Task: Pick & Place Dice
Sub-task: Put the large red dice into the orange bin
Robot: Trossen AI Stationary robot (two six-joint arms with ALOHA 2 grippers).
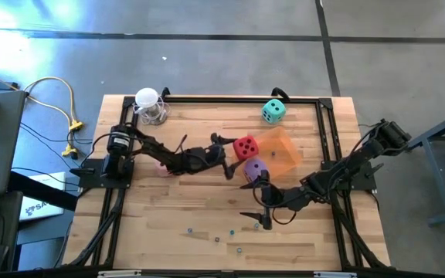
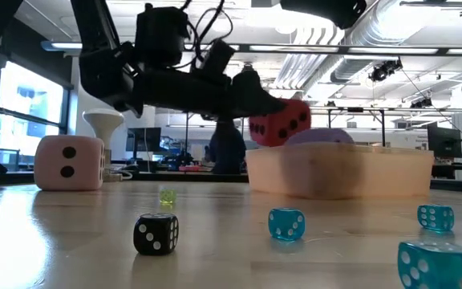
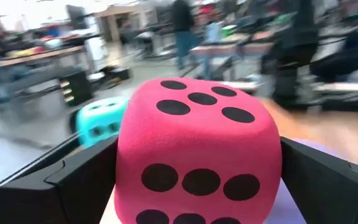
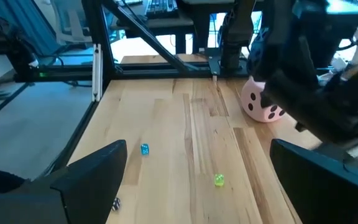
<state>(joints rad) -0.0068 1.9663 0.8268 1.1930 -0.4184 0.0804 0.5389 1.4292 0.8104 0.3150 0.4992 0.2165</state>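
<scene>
Holding red die [image 1: 246, 146] aloft, left gripper [image 1: 231, 157] jaws spread wide around it; right gripper [image 1: 259, 201] gaping empty at 5 o'clock.

The left arm stretches from the table's left edge toward the centre, its hand [image 1: 235, 147] raised above the surface with fingers spread wide around a red die [image 1: 246, 146]. The right arm bends in from the right edge, its hand [image 1: 261, 202] held high with both fingers wide apart, gripping nothing.

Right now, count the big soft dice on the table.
4: red die between the left claw's fingers, purple beside it, teal at the far edge, pink under the left arm.
</scene>
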